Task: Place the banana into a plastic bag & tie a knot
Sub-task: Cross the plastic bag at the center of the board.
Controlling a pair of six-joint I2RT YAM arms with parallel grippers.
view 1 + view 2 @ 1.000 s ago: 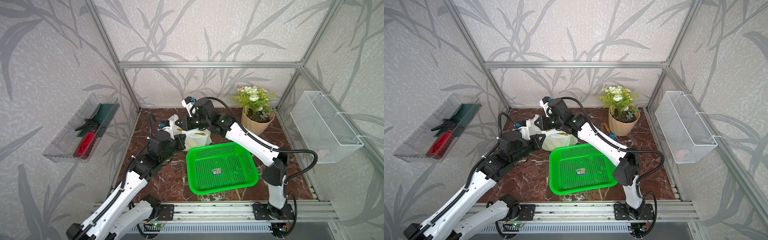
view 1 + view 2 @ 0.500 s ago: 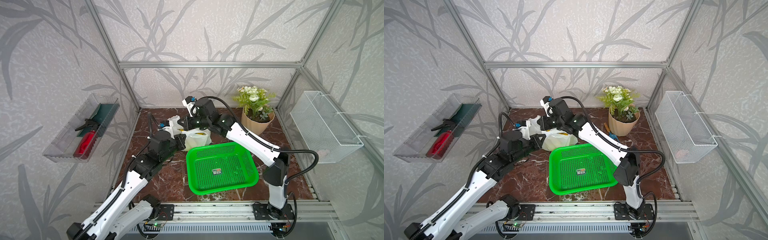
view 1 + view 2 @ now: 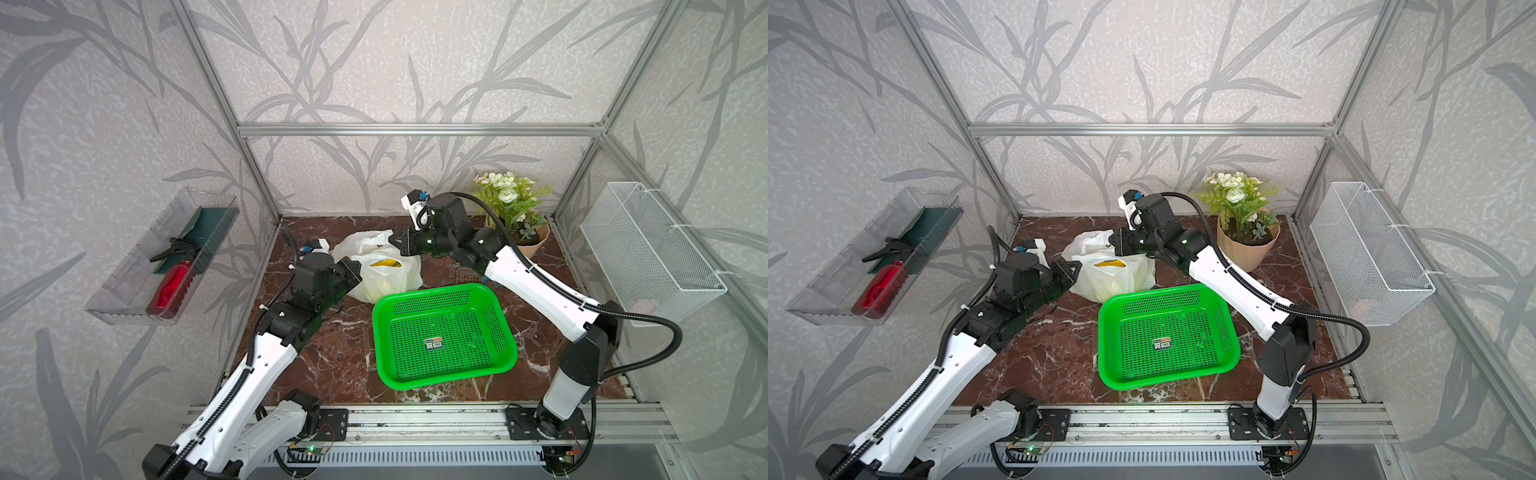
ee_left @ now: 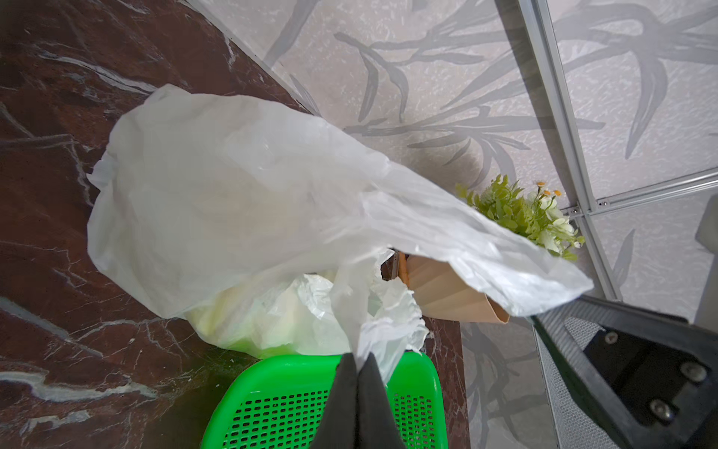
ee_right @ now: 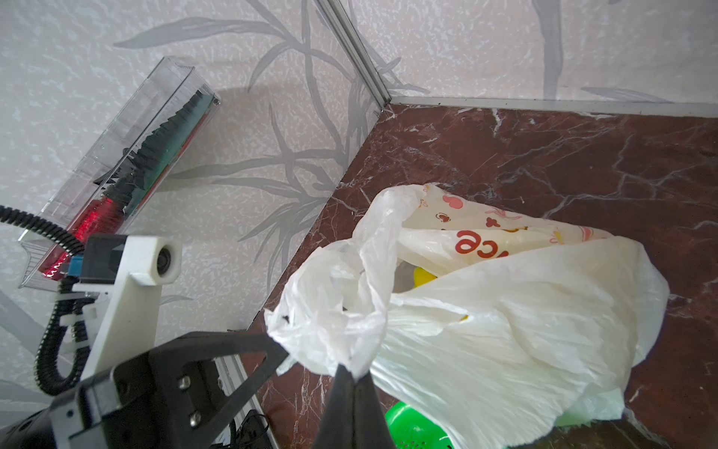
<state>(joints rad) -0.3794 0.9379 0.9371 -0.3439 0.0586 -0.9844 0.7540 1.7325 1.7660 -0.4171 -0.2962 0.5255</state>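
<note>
Bag notes: plastic bag (image 3: 376,286) is slumped on the marble top (image 3: 332,361) between the two grippers. Its mouth gapes and the banana (image 3: 384,262) shows yellow inside. No tightened knot is visible; the handles look only loosely looped.

Left gripper (image 4: 356,367) is pressed together on a crumpled strip of bag film right at its tips. Right gripper (image 5: 351,379) is likewise clamped on a bunched handle, with the bag body lying just beyond its tips. Green basket (image 3: 440,291) sits close against the bag, just beyond the left gripper's tips. Flower pot (image 3: 536,245) stands behind the right arm, apart from the bag.

Risks, as judged:
- **Tear or slip:** the film is thin and the pinches small, so a sharp pull apart may tear it or slide it out of a jaw, losing the loop.
- **Spill:** with the mouth wide open, an uneven lift could tip the banana out.
- **Snag:** the bag is hard by the basket rim, so dragging may snag it or shove the basket.
- **Clash:** the grippers are close together, so crossing the handles invites a finger clash.
</note>
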